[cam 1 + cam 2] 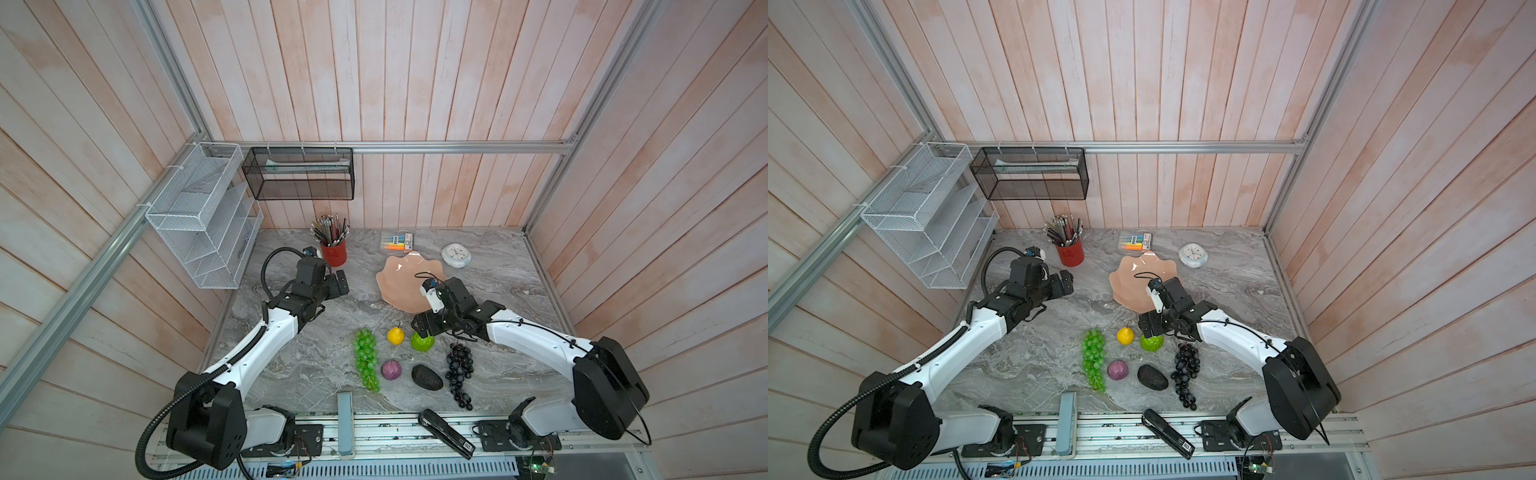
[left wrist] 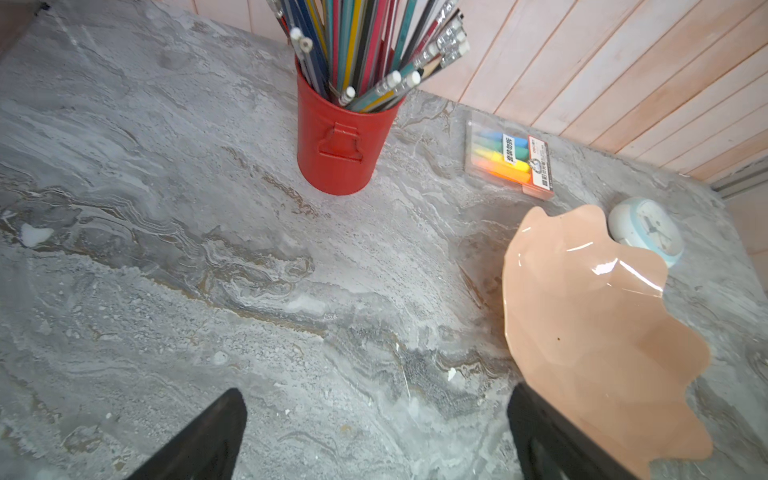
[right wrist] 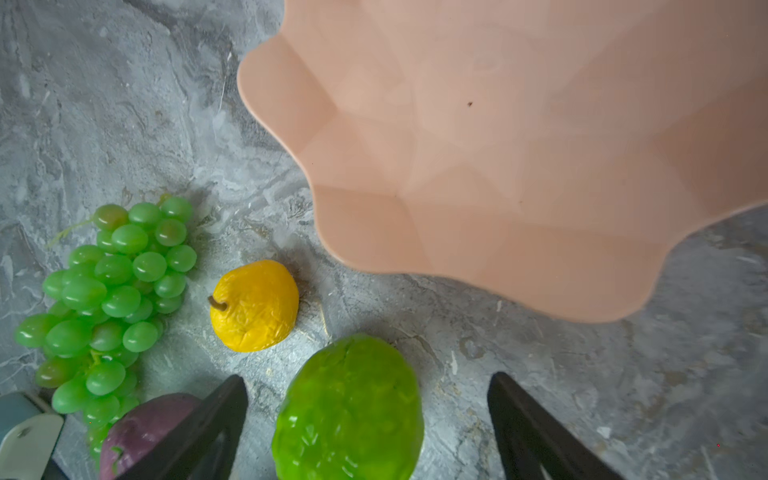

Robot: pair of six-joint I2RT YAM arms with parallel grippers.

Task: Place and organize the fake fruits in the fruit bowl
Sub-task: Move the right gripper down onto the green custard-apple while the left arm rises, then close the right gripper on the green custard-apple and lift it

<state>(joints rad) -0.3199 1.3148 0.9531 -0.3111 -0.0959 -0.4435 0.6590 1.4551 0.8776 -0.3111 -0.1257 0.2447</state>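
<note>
- Bumpy green ball (image 3: 349,411) sits closest to the right wrist lens, between the two black fingers of the right pincer (image 3: 368,380). Gaps show on both sides, so the pincer is released and grasps nothing.
- In both top views that pincer hangs over the ball, just right of lower-middle frame, by the lower rim of the fruit bowl (image 1: 399,282).
- Left pincer (image 2: 376,392) is also spread wide and empty, over bare surface (image 1: 299,365) left of centre, near the red pencil cup (image 1: 333,253).
- Fruit bowl stands at centre frame, right of the cup. Its interior is bare as far as seen; the right arm hides its lower right part in the top views.
- Progress, my reading: nothing placed yet. The first pick looks about to start, with the green ball likeliest.
- Fruits on the surface, lower middle of frame: six.
  - green grape bunch (image 1: 366,359), one
  - black-purple grape bunch (image 1: 459,372), one
  - yellow stemmed fruit (image 1: 395,336), one
  - bumpy green ball, one
  - purple ball (image 1: 391,370), one
  - dark avocado (image 1: 427,377), one
- Left to do: all six moves, then the arranging.
- Other counts: one bowl, two pincers, one white clock (image 1: 456,254) to the bowl's upper right, one highlighter pack (image 1: 397,242).
</note>
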